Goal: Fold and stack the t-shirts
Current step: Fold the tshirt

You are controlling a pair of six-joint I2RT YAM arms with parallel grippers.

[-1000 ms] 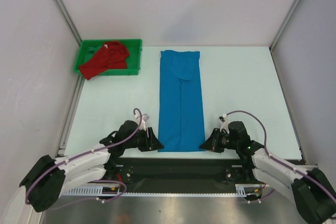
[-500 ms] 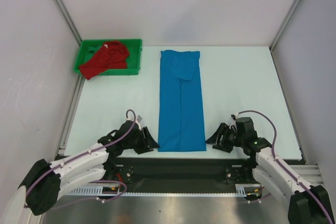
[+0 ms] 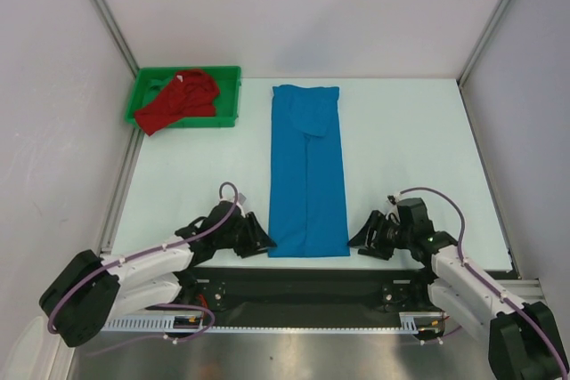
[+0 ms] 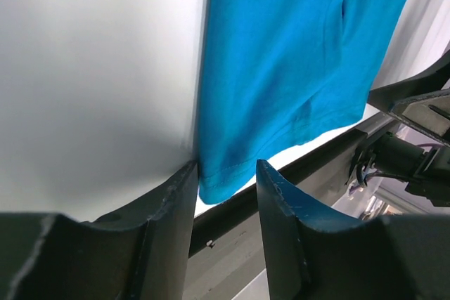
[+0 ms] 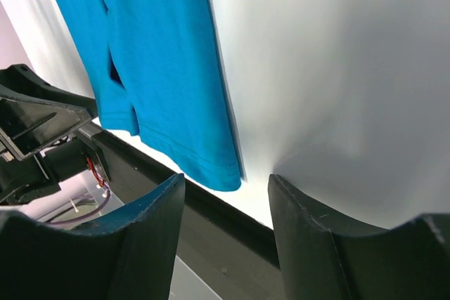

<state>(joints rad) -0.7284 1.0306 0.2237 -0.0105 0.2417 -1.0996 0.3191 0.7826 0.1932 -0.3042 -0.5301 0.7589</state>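
**benchrat:** Top cam first. One blue shirt [image 3: 307,166] lies flat in a long strip down the middle of the table [image 3: 410,149]. The left claw [image 3: 261,241] is just off its near left corner and the right claw [image 3: 356,239] just off its near right corner. Both sit low at the table's near edge.

**tinker_jo:** And the second shirt?

**benchrat:** One red shirt [image 3: 181,100], bunched in the single green tray [image 3: 227,95], far ahead of the left claw and out to its left. There's plenty of bare table outboard of each claw.

**tinker_jo:** Left wrist cam?

**benchrat:** Its two fingers [image 4: 172,209] are apart with nothing pinched. The hem corner of the blue shirt [image 4: 295,47] shows right in the gap of the left claw [image 4: 226,173]. I can't tell if it touches. It's white table [image 4: 91,54] ahead-left and the table's dark front lip to the right.

**tinker_jo:** Right wrist?

**benchrat:** Mirror image. The right claw [image 5: 226,184] is spread and empty, with the blue shirt's [image 5: 155,54] other hem corner just ahead of the gap. Bare table [image 5: 337,68] runs ahead-right.
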